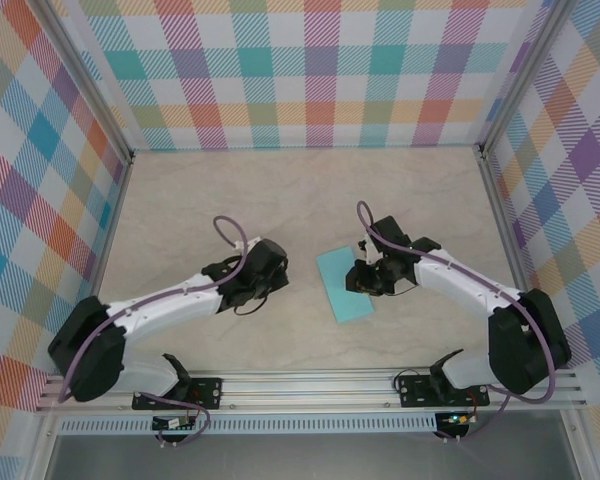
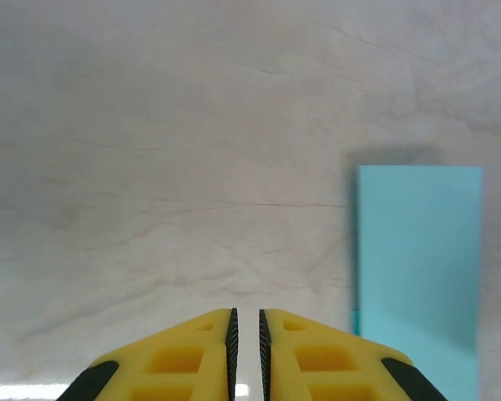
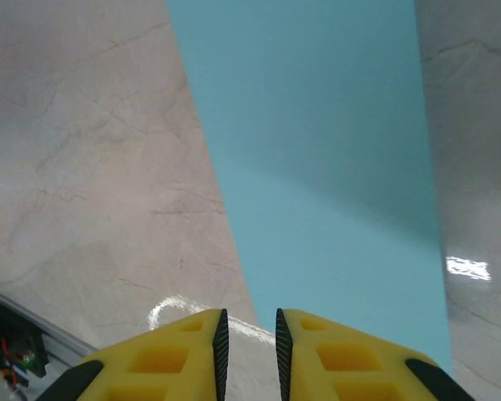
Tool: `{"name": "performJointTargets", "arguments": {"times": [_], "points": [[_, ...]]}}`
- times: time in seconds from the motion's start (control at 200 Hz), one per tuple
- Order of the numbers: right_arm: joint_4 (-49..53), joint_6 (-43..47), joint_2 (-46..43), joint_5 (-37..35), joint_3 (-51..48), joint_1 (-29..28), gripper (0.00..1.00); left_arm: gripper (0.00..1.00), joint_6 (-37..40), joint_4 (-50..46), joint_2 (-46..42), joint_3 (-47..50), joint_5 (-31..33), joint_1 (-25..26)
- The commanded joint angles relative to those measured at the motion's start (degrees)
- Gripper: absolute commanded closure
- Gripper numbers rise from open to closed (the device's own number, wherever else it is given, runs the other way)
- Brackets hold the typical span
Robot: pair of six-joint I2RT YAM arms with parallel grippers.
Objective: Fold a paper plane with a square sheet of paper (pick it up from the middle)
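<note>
While flat, paper (image 1: 338,286), left edge free.

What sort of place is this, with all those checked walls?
Likely a robot test cell, not a home: a left arm and right arm bolted to a metal rail at a marble-look table, closed in by plaid walls, one turquoise paper laid out.

I see the paper (image 1: 342,287) as a long narrow rect, light turquoise, plain, no marks. It lies flat on the table (image 1: 280,200), approx mid-workspace, slightly right of ctr, long axis tilted. In the left wrist view a 2nd layer's edge peeks out at one corner.
</note>
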State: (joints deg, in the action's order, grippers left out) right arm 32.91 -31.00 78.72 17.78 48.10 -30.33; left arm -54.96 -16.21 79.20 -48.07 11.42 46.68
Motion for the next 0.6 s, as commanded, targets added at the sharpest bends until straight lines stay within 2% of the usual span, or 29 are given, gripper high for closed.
{"name": "performJointTargets", "arguments": {"times": [0.0, 0.25, 0.595], "points": [[-8.0, 1.1, 1.8, 10.0, -1.5, 0.2, 0.79, 0.83, 4.1, 8.2, 7.0, -6.0, -9.3, -0.6], [-17.2, -2.7, 7.6, 13.9, -5.3, 0.2, 0.86, 0.84, 3.8, 12.0, 20.8, -14.7, -15.6, -0.6], [-22.8, -4.3, 11.2, 16.0, -8.6, 0.2, 0.90, 0.85, 2.9, 16.8, 29.0, -18.4, -20.5, -1.5]]}}
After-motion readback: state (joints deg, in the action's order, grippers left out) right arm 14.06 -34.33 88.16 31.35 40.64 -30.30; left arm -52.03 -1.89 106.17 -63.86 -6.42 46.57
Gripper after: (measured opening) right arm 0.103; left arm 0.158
